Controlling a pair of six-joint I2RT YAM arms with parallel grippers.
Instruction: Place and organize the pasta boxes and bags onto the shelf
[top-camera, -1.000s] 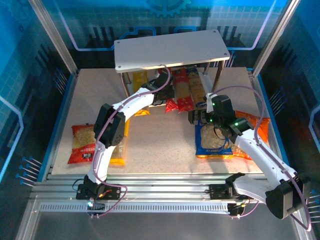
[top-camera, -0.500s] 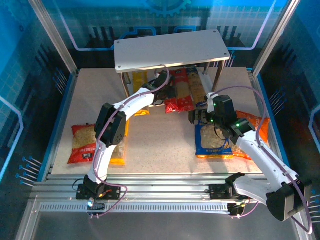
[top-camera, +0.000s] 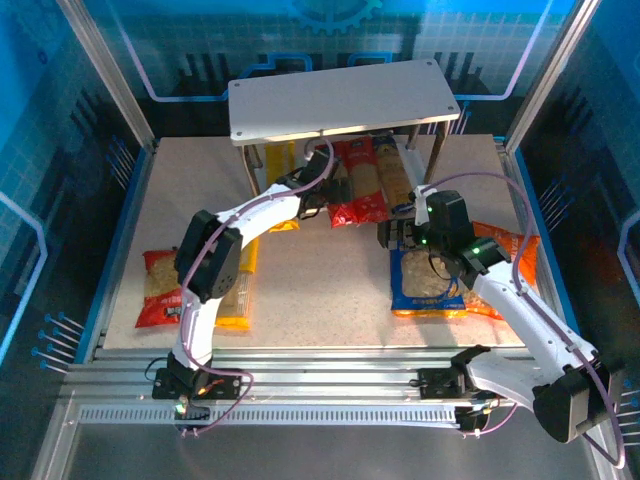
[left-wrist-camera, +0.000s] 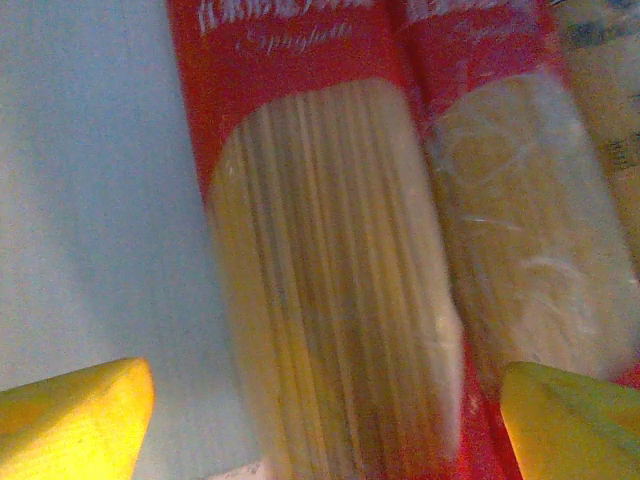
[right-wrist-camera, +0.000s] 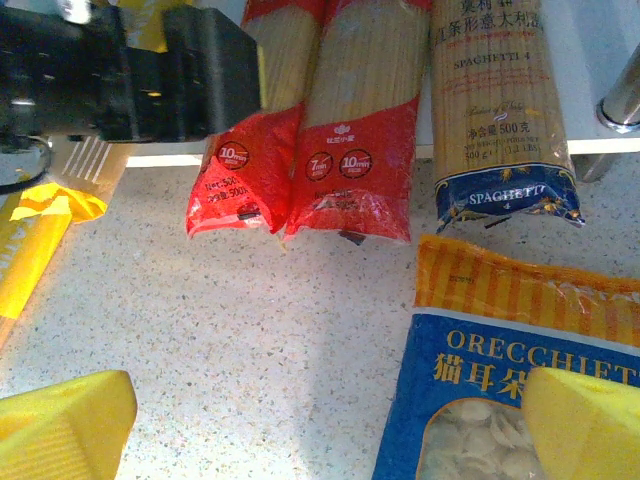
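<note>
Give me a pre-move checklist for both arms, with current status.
1. Left pincer open: ok, straddling a red pack.
2. Left pincer touching that pack: cannot tell.
3. Right pincer open: ok, over the blue bag.
4. Red packs fully on the lower board: not ok, ends overhang its front edge.
5. All pasta shelved: not ok, red bag and a yellow pack lie on the table.
</note>
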